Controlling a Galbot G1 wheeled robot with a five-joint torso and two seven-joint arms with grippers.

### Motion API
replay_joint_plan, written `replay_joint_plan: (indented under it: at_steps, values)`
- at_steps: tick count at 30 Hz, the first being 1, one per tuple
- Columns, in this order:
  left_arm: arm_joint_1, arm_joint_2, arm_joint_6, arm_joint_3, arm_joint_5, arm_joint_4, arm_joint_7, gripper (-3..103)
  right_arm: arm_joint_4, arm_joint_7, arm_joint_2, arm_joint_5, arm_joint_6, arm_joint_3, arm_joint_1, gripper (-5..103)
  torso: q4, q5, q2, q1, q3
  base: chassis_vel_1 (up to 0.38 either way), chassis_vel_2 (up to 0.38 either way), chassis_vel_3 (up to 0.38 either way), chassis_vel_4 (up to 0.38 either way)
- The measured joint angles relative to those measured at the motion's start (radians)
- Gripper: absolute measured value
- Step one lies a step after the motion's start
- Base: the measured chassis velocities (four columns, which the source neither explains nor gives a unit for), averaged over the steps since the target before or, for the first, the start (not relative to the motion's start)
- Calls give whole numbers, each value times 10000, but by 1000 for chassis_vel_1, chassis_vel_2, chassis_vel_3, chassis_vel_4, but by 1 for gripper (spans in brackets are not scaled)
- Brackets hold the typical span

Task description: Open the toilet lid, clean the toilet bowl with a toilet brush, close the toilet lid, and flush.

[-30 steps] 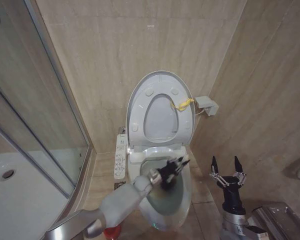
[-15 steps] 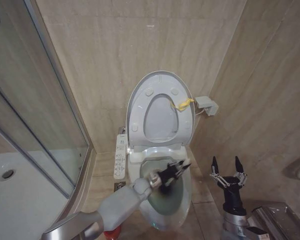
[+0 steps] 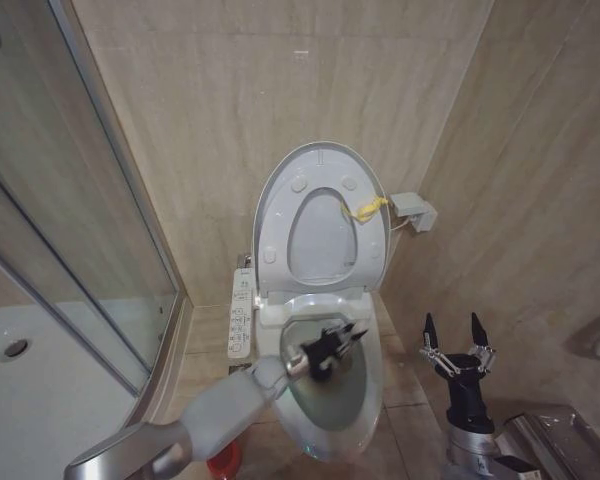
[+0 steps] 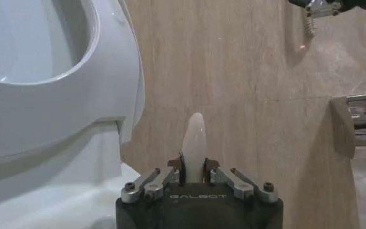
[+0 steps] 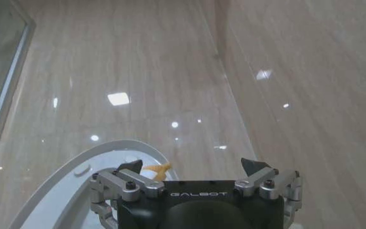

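Observation:
The toilet lid stands raised against the back wall, with a yellow tag at its right edge. Below it lies the open toilet bowl. My left gripper hovers over the bowl. The left wrist view shows this gripper shut on the thin white handle of the toilet brush; the brush head is hidden. The red holder sits on the floor left of the toilet. My right gripper waits open and empty to the right of the bowl, fingers up, and from its own wrist the lid is visible.
A white button panel runs along the toilet's left side. A glass shower screen closes off the left. A small white box hangs on the right wall, and a metal fixture sits low at the right.
My left gripper, holding the brush, swung a little right over the bowl and then back left. The right arm has stayed still.

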Motion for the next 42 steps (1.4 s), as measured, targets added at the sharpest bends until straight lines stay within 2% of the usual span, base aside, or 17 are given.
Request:
replay_joint_plan:
  at_steps: [4, 7, 13, 17, 19, 21, 24, 27, 32, 38, 42]
  values:
    - [-64, -335, 17, -227, -1, -260, -94, 21, 37, -3, 5, -13, 0, -8, -11, 100, -5, 5, -1, 0, 2, 0, 0, 0, 0]
    - [-261, -872, -91, -639, -3, -465, -184, 21, 78, -3, 20, -47, -11, -6, -25, 100, -19, 0, 0, 0, 0, 0, 0, 0, 0]
    - [-203, -758, -113, -479, 122, 146, -126, 21, 195, -5, 50, -62, -24, 8, -102, 100, -4, 3, 0, 0, 0, 0, 0, 0, 0]
    - [-107, -656, -59, -229, 78, 155, -151, 21, 196, -12, 56, -66, -24, 32, -117, 100, 2, 4, -1, 0, 2, 0, 0, 0, 0]
    - [-129, -763, -51, -279, 56, 41, -175, 21, 197, -12, 68, -67, -25, 45, -105, 100, 0, 4, -1, 0, 1, 0, 0, 0, 0]
    - [-272, -1175, -66, -596, 41, -246, -226, 21, 197, -13, 95, -70, -33, 71, -77, 100, -16, -3, 0, 0, -1, 0, 0, 0, 0]
    - [-330, -1365, -91, -801, 106, -214, -209, 21, 194, -10, 104, -69, -37, 104, -69, 100, -18, 0, 0, 0, -1, 0, 0, 0, 0]
    - [-221, -1202, -116, -704, 209, 244, -110, 21, 174, -10, 110, -68, -37, 118, -64, 100, -10, 2, 0, 0, 0, 0, 0, 0, 0]
    - [21, -844, -72, -292, 181, 349, -126, 21, 154, -17, 130, -72, -35, 59, -48, 100, 2, 4, -1, 0, 1, 0, 0, 0, 0]
    - [-9, -1207, -93, -760, 155, -330, -225, 21, 122, -18, 135, -88, -39, 32, -5, 100, -19, -2, 0, -1, -1, 0, 0, 0, 0]
    - [67, -1004, -120, -450, 209, 62, -130, 21, 170, -15, 123, -88, -42, 35, -47, 100, -11, 0, 0, 0, 0, 0, 0, 0, 0]
